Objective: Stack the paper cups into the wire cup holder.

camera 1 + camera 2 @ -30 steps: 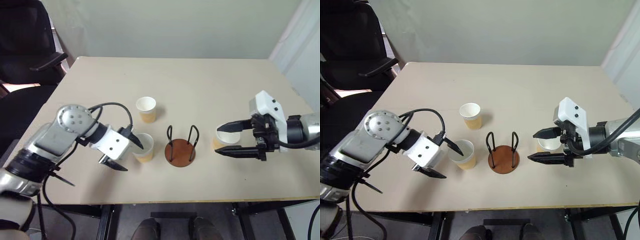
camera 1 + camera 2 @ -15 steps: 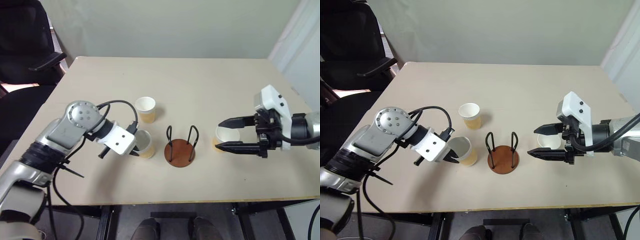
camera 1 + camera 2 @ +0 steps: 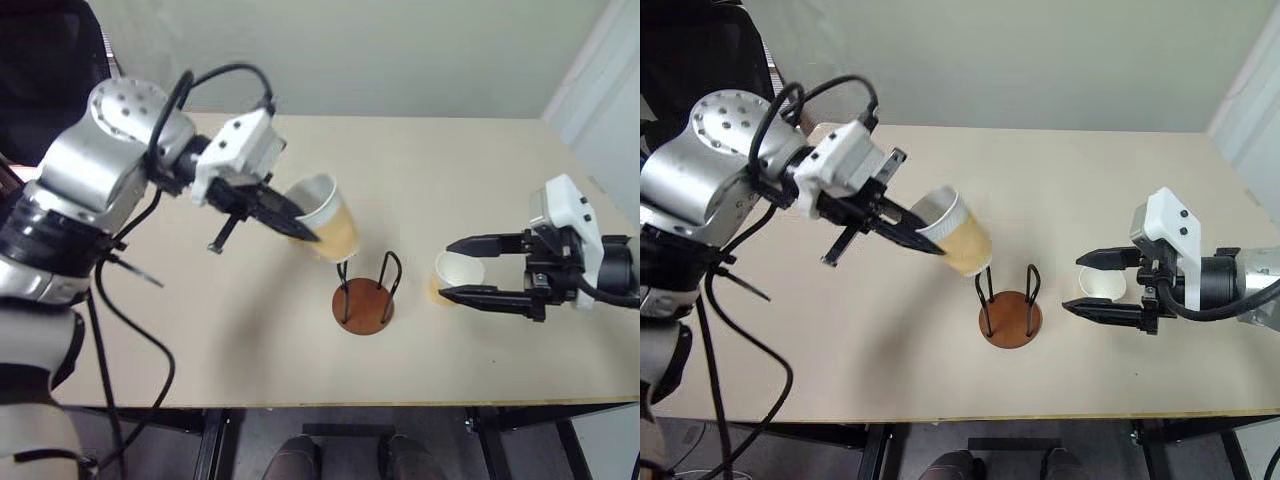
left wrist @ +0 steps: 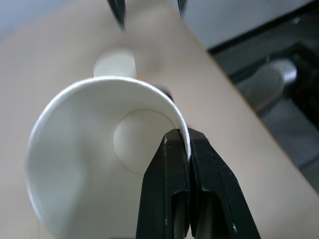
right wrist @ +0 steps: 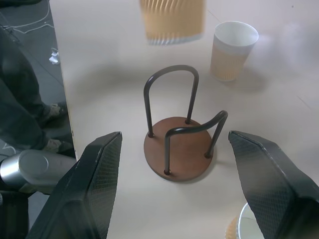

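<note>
The left gripper point(image 3: 300, 222) has its jaws pinched tight on the rim of one paper cup point(image 3: 328, 219), one finger inside the white wall and one outside, as the left wrist view shows plainly. That cup hangs clear of the worktop point(image 3: 470, 180), tipped so its mouth faces back toward the jaws and its tan base points down and away, toward the wire cup holder point(image 3: 365, 295), which stands just below and beyond the cup's base, with the cup not yet between the loops. The holder is empty: its reddish disc is bare and both black wire loops stand free. The right gripper point(image 3: 478, 272) has its jaws spread wide and level well above the worktop, above a second cup point(image 3: 453, 275) that stands upright below them; the jaws grip nothing, and neither one touches the cup. From these jaws the holder lies just ahead, past the second cup. A third cup point(image 5: 232, 49) stands upright on the worktop beyond the holder in the right wrist view. So no cup is stacked yet: one is lifted and near the holder, one stands below the open right jaws, and one is untouched. By my judgement the task is under way, with no cup yet in the holder.
</note>
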You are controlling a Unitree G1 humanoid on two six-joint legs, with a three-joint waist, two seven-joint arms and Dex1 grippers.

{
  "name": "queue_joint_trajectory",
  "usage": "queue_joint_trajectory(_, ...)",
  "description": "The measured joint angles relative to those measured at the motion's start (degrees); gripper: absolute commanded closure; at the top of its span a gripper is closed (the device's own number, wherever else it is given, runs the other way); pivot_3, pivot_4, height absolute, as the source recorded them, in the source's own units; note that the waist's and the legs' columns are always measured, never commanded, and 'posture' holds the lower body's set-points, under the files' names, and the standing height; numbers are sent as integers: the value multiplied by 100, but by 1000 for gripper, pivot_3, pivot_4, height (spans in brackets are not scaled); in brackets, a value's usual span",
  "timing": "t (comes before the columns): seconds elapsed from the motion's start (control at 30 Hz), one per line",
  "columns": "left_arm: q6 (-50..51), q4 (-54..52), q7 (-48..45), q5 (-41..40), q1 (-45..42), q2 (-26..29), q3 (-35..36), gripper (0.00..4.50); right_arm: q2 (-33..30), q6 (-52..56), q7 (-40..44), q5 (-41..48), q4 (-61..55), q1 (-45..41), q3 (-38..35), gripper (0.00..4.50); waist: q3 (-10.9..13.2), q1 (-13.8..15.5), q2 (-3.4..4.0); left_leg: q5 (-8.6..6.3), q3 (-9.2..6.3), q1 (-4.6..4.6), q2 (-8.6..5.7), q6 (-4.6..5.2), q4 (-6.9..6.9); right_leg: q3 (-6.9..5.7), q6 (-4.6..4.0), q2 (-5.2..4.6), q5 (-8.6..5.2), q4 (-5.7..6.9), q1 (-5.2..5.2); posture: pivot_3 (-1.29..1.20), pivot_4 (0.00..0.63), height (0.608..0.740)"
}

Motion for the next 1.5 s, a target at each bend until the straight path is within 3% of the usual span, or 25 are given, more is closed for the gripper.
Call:
queue_joint_trajectory(0.3, -1007, 870, 2, 411, -187, -924, -1221, 4481, -134, 46, -113, 173, -227, 501, -628, 950, 2, 27, -2, -1, 7, -1, 0, 1, 7, 4, 27, 0, 2, -3, 3, 0, 150, 740)
queue_joint_trajectory(0.5, -1814, 1447, 2, 883, -227, -1587, -1397, 4481, -332, 142, -147, 245, -277, 837, -1024, 950, 2, 56, -2, -9, 8, -8, -3, 12, 26, 3, 43, -1, 3, -6, 11, 0, 150, 740)
queue_joint_trajectory(0.6, -2055, 1497, 2, 1058, -232, -1794, -1513, 3813, -486, 227, -135, 271, -312, 962, -1218, 950, 2, 66, -2, -12, 13, -9, -3, 15, 29, 5, 48, -2, 4, -9, 13, 0, 150, 740)
queue_joint_trajectory(0.97, -2617, 1707, 1, 1437, -233, -2137, -1304, 14, -859, 243, 91, 216, -225, 1168, -1549, 950, 2, 85, -2, -15, 15, -11, -5, 17, 36, 7, 57, -1, 5, -9, 15, 0, 150, 740)
queue_joint_trajectory(1.03, -2559, 1710, 1, 1432, -247, -2203, -1024, 14, -909, 143, 94, 105, -186, 1109, -1463, 950, 2, 82, -2, -15, 16, -10, -5, 18, 35, 9, 58, 0, 5, -8, 14, 0, 150, 740)
queue_joint_trajectory(1.23, -1767, 1727, -3, 1395, -323, -2089, 308, 14, -1238, -699, 110, -1199, 122, 1022, 150, 950, 0, 71, 0, -15, 16, -3, -2, 19, 35, 10, 59, 1, 5, -4, 14, 0, 150, 740)
queue_joint_trajectory(1.5, -1497, 1638, 209, 2193, 518, -1470, 974, 14, -826, -1528, 366, -2747, 903, -172, 2233, 950, -2, 23, 4, -11, 17, 2, -1, 25, 40, 9, 61, 6, 7, 0, 12, 0, 150, 740)
